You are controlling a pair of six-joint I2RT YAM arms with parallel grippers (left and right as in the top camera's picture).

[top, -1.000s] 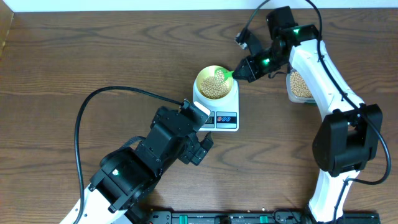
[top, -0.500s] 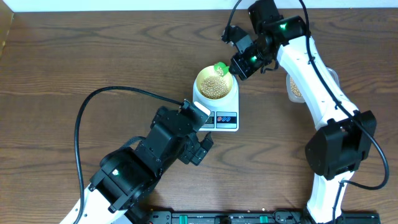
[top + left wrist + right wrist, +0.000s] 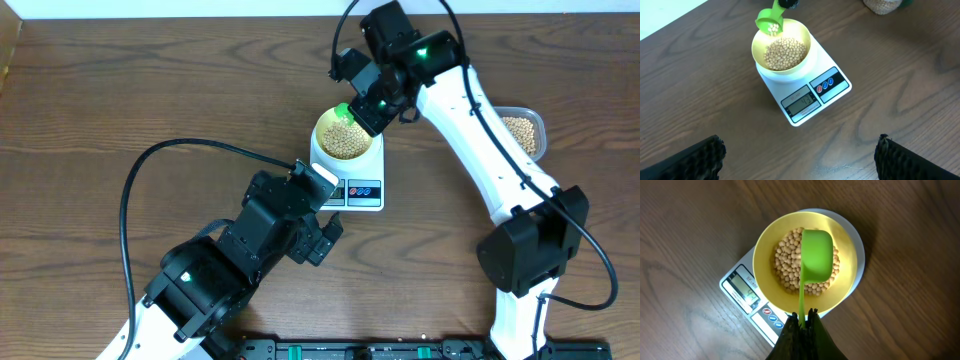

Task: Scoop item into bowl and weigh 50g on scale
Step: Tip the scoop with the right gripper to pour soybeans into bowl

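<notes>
The pale yellow bowl (image 3: 324,126) stands on the white scale (image 3: 352,192) and holds many tan beans (image 3: 346,141). My right gripper (image 3: 368,107) is shut on the handle of a green scoop (image 3: 344,110), which is tilted over the bowl's far rim. In the right wrist view the scoop (image 3: 816,255) hangs over the beans (image 3: 785,267) inside the bowl (image 3: 762,260), with the gripper (image 3: 804,317) just outside the rim. In the left wrist view the scoop (image 3: 769,21) shows a few beans in its mouth. My left gripper (image 3: 800,160) is open and empty, in front of the scale (image 3: 832,85).
A clear plastic tub (image 3: 522,132) of beans stands at the right, beyond the right arm. The left arm's black cable (image 3: 150,170) loops over the table at the left. The scale's display (image 3: 801,102) is lit.
The right arm has swung left, uncovering the tub. The scoop has moved from the bowl's right rim to over its far side and tilted. The left arm has not moved.
</notes>
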